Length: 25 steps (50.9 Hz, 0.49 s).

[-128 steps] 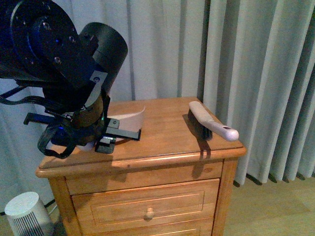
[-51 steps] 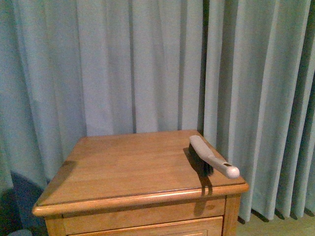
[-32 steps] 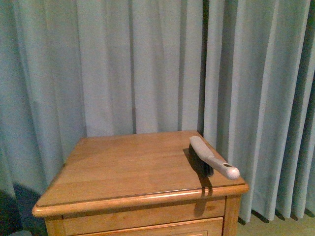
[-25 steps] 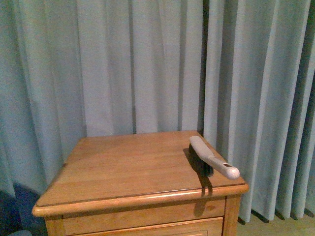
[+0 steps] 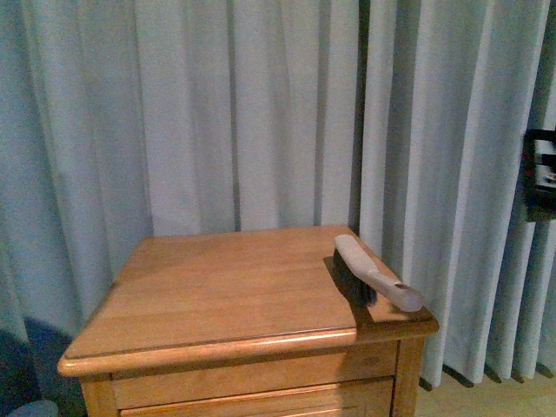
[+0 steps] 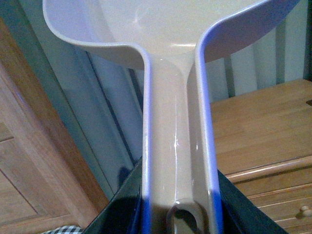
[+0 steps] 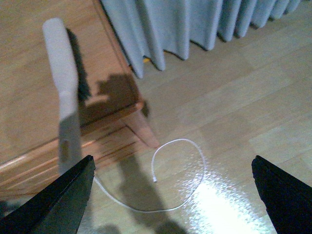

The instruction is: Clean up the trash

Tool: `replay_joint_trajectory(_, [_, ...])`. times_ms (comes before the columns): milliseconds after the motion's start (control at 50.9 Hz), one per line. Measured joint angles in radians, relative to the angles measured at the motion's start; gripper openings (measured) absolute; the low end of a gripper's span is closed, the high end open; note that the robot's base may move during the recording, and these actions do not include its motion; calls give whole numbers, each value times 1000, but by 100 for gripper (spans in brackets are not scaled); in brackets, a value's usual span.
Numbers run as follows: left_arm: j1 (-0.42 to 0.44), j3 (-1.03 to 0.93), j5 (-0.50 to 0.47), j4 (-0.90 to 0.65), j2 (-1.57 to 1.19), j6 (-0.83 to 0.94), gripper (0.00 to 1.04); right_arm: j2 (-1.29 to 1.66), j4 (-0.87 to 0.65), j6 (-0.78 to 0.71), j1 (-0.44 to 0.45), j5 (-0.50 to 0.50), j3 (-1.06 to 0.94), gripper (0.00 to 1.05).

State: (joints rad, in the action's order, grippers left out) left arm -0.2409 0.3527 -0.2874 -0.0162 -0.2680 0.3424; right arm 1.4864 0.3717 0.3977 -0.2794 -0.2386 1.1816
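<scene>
No trash shows in any view. My left gripper (image 6: 180, 214) is shut on the handle of the beige plastic dustpan (image 6: 170, 29), whose empty scoop fills the left wrist view, held in the air beside the nightstand (image 6: 263, 126). A beige hand brush (image 5: 373, 274) with dark bristles lies along the nightstand's right edge, its handle tip past the front corner. My right gripper (image 7: 173, 195) is open and empty, hovering over the floor off that corner, with the brush (image 7: 62, 83) to one side of it.
The wooden nightstand (image 5: 217, 295) with drawers stands before grey curtains (image 5: 217, 113). A loose white cable (image 7: 180, 165) curls on the wood floor by its leg. A dark part of my right arm (image 5: 540, 174) shows at the front view's right edge.
My left arm with the dustpan has left the nightstand top and gone out of the front view. A dark arm part has come in at the right edge. The brush has stayed put.
</scene>
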Motion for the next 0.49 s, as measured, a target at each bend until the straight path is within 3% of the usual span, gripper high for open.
replay_joint_trajectory(177, [0, 0, 0, 0, 0, 0, 26, 249, 129, 74, -55, 41, 265, 97])
replay_joint_trajectory(491, [0, 0, 0, 0, 0, 0, 26, 531, 228, 96, -90, 65, 528, 97])
